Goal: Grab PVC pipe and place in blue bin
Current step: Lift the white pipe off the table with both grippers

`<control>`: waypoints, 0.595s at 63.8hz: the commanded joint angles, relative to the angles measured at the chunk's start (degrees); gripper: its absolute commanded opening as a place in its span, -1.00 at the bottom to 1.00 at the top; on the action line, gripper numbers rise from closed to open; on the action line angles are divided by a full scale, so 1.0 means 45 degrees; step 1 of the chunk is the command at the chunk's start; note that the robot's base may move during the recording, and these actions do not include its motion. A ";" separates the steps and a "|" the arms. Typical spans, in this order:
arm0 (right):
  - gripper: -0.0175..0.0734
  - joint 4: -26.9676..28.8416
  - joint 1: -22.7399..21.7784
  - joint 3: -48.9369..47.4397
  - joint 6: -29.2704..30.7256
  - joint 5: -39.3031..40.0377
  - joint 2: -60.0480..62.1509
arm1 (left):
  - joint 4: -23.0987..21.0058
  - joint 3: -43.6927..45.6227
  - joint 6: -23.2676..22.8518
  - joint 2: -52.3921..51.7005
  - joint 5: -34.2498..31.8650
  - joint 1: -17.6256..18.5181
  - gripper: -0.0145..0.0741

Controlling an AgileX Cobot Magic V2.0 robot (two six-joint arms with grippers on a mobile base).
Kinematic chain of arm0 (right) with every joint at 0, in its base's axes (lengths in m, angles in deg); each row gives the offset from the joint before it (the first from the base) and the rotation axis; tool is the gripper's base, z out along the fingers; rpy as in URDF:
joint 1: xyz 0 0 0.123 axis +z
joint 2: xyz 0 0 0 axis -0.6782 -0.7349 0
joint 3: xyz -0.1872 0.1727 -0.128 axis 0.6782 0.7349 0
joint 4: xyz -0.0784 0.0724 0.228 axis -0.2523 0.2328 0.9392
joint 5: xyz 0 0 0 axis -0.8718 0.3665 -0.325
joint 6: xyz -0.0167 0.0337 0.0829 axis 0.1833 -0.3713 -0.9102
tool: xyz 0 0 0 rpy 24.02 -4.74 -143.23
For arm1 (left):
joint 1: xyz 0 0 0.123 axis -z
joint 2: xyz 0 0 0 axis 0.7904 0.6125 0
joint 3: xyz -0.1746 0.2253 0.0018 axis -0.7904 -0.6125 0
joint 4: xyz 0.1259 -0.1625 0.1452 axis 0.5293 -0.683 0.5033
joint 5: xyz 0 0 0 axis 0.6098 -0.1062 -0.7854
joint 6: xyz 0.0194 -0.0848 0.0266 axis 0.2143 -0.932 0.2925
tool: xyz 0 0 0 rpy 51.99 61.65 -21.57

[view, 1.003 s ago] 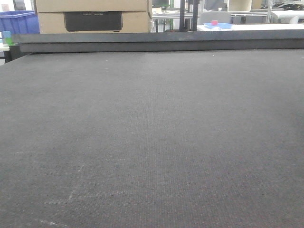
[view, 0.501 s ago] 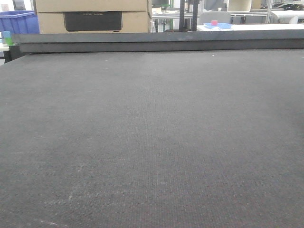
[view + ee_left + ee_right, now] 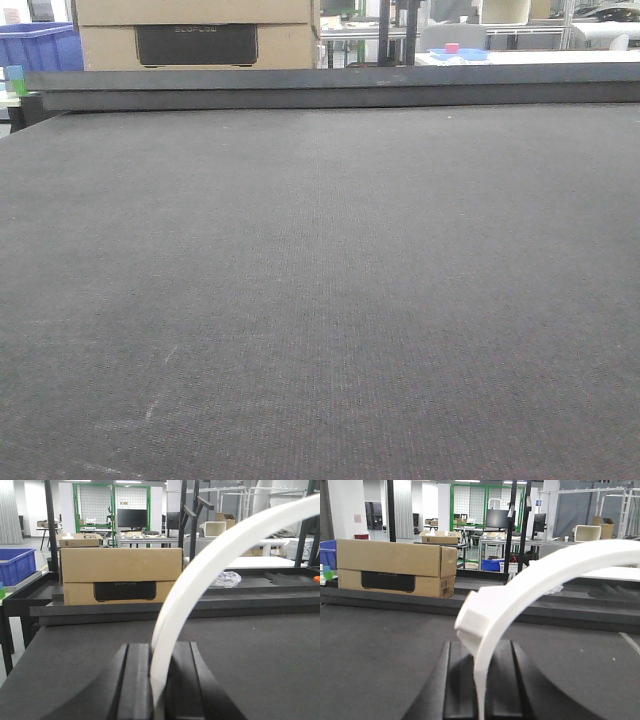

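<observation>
In the left wrist view my left gripper point(image 3: 159, 655) is shut on a white curved PVC pipe piece point(image 3: 210, 562) that arches up and to the right, out of frame. In the right wrist view my right gripper point(image 3: 480, 652) is shut on a white curved piece point(image 3: 545, 575) with a blocky lug on its left side. I cannot tell whether they are one piece or two. Both grippers hang above the dark table point(image 3: 260, 655). A blue bin point(image 3: 15, 565) stands beyond the table's far left corner, also in the front view point(image 3: 35, 45). The front view shows no gripper and no pipe.
A cardboard box point(image 3: 120, 575) sits past the table's far edge, also in the right wrist view point(image 3: 395, 567). A raised dark ledge point(image 3: 330, 85) runs along the table's back. Another blue crate point(image 3: 492, 565) and workshop benches stand farther back.
</observation>
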 commanded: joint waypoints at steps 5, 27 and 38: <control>-0.98 -0.0034 0.0030 0.0110 0.0052 0.0031 0.0080 | -0.0036 0.0014 -0.0093 -0.0068 -0.0282 0.0053 -0.92; -0.98 -0.0034 0.0030 0.0110 0.0052 0.0163 0.0080 | -0.0036 0.0014 -0.0093 -0.0068 -0.0282 0.0053 -0.92; -0.98 -0.0034 0.0030 0.0110 0.0052 0.0163 0.0080 | -0.0036 0.0014 -0.0093 -0.0068 -0.0282 0.0053 -0.92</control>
